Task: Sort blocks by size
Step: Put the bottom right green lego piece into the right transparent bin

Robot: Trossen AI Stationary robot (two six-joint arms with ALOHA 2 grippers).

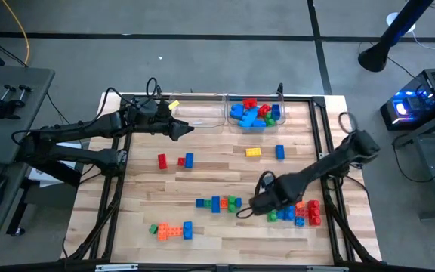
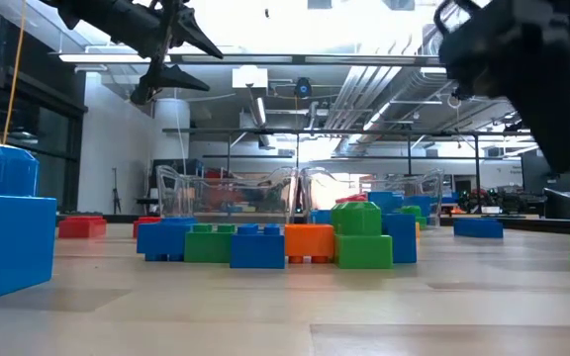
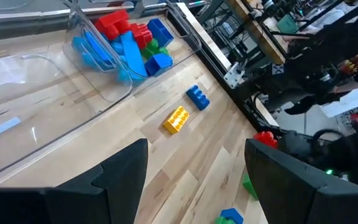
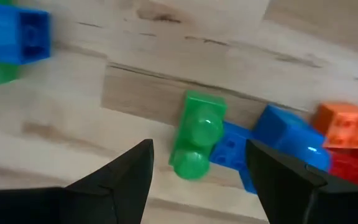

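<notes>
pick-up step in hand: right claw [image 4: 197,163] hangs released, empty, over a green block [image 4: 196,135] in the table's near-right cluster. next: descend, straddle, clench. left claw [image 3: 194,168], released, waits beside the far bins [image 1: 195,117].

grey floor [image 1: 202,23], apparently bright ceiling lights [image 2: 250,77]

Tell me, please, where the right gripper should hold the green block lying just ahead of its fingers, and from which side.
Grip the green block across its two long smooth sides, coming straight down from above with the right gripper. One long side is free, but a blue block touches the other, so it probably needs nudging clear first.
</notes>
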